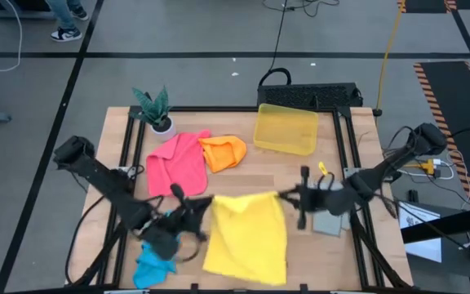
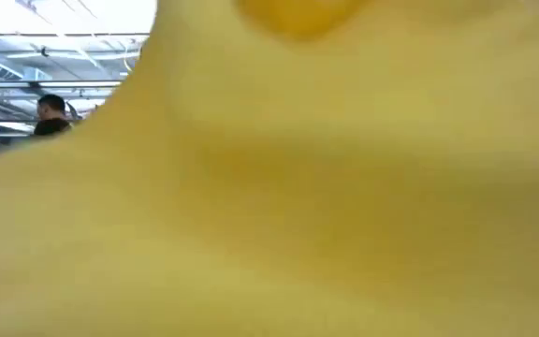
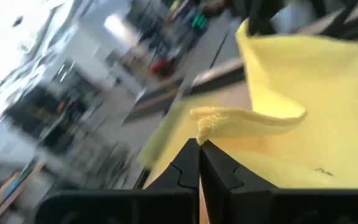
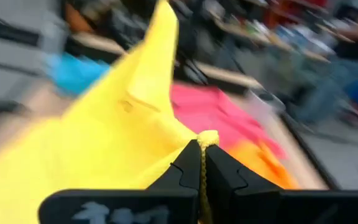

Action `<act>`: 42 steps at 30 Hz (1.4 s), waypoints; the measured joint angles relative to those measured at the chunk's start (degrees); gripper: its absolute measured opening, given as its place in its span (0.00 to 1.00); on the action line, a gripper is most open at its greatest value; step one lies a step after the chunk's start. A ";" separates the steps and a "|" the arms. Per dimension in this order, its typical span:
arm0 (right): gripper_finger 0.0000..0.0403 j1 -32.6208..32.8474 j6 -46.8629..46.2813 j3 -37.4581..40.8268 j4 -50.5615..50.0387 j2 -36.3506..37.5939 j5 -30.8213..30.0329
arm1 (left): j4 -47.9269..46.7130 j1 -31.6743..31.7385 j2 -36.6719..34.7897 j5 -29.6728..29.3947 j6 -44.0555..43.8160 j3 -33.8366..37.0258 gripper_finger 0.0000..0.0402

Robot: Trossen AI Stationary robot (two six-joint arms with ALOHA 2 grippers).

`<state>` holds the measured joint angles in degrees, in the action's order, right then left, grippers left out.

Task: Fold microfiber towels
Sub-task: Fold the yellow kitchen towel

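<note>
The yellow towel [image 1: 247,233] hangs spread between the two arms above the front middle of the worktop [image 1: 349,163], its far edge lifted and the rest draping down toward the front edge. The left gripper [image 3: 199,144] is pinched tight on one top corner of it; the right gripper [image 4: 202,148] is clamped on the opposite top corner. The pink towel [image 1: 176,161] lies rumpled toward the back left, touching the orange towel [image 1: 223,152] beside it. The blue towel [image 1: 152,263] sits crumpled at the front left, under the left arm. The grey towel [image 1: 327,222] lies flat under the right arm. In the low view the yellow cloth fills nearly everything.
</note>
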<state>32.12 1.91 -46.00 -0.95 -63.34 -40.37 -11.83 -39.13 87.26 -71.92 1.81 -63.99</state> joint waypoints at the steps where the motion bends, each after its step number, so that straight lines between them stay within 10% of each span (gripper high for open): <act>1: 0.00 -1.83 -0.19 0.08 -1.63 -0.19 -0.13 | -3.12 1.82 0.00 -0.01 -3.52 0.39 0.02; 13: 0.00 -13.99 3.74 13.90 4.22 -0.34 -0.15 | 2.66 15.96 0.02 2.03 -11.24 15.85 0.01; 42: 0.00 -6.33 -6.06 14.64 19.16 -16.82 18.13 | 8.51 -2.21 0.04 11.93 -19.56 26.30 0.01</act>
<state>25.79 -4.15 -31.35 18.21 -80.15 -22.24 -3.32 -41.34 87.31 -59.99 -17.75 -37.69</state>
